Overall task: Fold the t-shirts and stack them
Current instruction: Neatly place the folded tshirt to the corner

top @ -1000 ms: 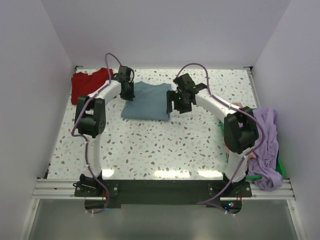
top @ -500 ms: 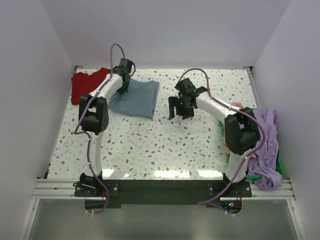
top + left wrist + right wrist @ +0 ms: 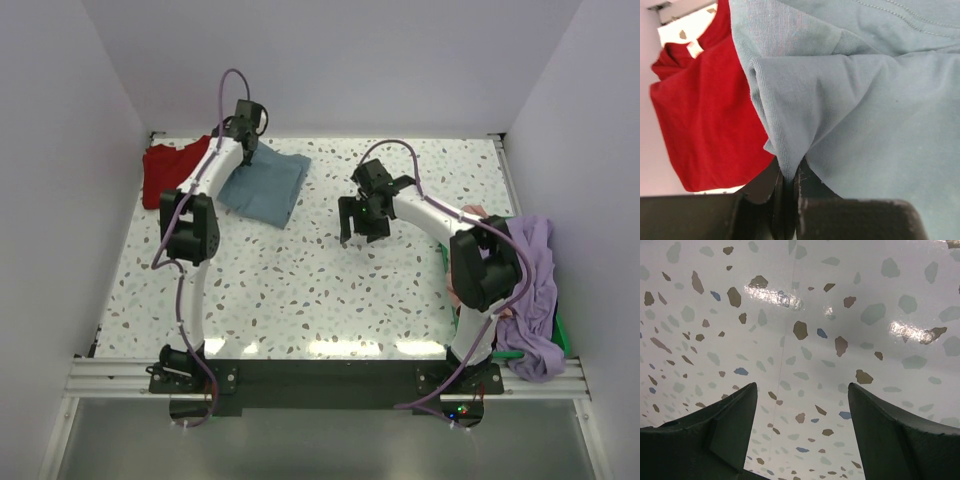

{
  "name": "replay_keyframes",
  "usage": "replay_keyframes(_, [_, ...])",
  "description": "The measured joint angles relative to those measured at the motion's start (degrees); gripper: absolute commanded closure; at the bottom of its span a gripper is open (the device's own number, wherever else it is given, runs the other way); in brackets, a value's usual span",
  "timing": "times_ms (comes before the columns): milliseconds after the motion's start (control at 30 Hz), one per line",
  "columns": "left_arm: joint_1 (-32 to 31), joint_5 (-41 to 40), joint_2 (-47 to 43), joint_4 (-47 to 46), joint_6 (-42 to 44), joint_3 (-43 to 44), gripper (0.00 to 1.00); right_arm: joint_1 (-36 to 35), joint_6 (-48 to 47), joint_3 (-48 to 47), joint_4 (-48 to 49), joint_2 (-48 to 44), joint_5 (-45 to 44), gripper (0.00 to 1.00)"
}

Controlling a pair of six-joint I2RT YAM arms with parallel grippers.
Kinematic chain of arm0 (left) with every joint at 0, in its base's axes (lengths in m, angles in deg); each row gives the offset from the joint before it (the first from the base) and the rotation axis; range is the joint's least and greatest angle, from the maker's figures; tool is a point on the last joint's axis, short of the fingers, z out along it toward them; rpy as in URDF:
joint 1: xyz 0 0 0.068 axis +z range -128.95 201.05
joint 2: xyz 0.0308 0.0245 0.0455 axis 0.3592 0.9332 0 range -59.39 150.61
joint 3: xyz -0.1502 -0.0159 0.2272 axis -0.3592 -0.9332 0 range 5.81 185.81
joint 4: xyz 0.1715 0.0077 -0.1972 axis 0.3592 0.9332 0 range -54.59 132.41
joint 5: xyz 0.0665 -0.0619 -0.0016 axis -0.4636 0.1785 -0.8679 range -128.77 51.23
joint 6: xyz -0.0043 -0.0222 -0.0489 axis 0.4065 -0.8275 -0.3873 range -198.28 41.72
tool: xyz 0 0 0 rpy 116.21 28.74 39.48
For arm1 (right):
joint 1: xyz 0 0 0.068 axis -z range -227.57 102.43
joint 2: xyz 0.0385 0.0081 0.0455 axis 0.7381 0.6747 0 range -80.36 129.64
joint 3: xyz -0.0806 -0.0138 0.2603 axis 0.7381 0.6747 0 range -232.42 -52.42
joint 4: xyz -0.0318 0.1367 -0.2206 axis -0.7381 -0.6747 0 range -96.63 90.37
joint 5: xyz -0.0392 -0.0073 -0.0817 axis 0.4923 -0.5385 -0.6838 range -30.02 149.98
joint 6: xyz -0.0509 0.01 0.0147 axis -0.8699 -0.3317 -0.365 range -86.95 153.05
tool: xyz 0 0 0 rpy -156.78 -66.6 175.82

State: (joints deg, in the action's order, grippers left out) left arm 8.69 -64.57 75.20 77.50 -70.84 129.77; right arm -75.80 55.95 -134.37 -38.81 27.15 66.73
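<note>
your left hand [image 3: 788, 182] is clamped on a pinch of the folded blue shirt [image 3: 268, 188], at the far left of the counter [image 3: 300, 290], just beside the red shirt [image 3: 165, 172]. your right hand [image 3: 801, 390] hangs over bare counter with its fingers apart, holding nothing. a lavender shirt [image 3: 532, 275] is heaped at the right edge. to stack well, drag the blue shirt low and flat, square it over the red one, then let go.

Showing soft matt knit cloth in the slate-blue t-shirt [image 3: 865, 100] and red t-shirt [image 3: 705, 115]; shining glossy, smooth on the speckled desk [image 3: 800, 300].
</note>
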Motion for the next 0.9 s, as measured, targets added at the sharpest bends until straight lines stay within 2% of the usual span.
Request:
replay_keyframes(400, [4.0,1.1,-0.3,-0.1,2.0,2.2,1.0,0.0,0.0,2.0,-0.3,-0.3,0.0,0.24])
replay_keyframes(900, [5.6,3.8,-6.0,-0.6,3.6,5.9,1.0,0.0,0.2,6.1,-0.4,-5.0,-0.1,0.24])
